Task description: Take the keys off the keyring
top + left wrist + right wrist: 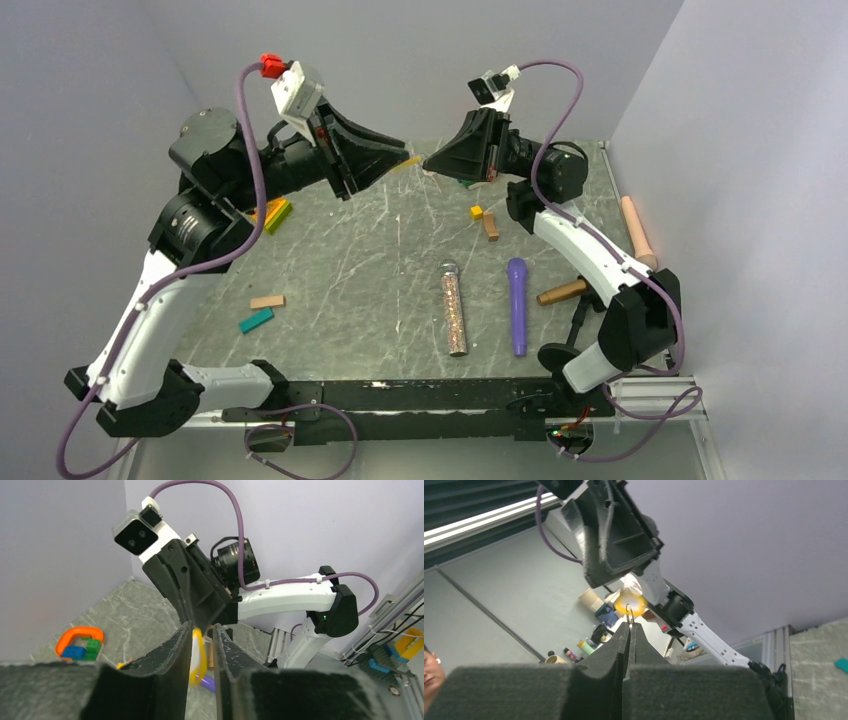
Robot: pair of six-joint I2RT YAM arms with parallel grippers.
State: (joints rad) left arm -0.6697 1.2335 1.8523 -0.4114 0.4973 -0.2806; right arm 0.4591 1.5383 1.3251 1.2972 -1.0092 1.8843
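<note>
Orange in colour, a frame [80, 630] is seen lying on the table [350, 270] with a blue block [74, 652] and a green block [92, 647] held inside it. A clear tube [454, 310], filled with glitter, is laid flat nearer the front.

The yellow-gold key [197, 655] is held in the air above the far middle of the table, by its ring between the closed fingers of the right gripper. Its long axis is set along those fingers, the far end pointed toward the left gripper. The right jaws are pressed together on a thin wire loop, the keyring [629, 614]; the key just beyond it is blurred.
</note>
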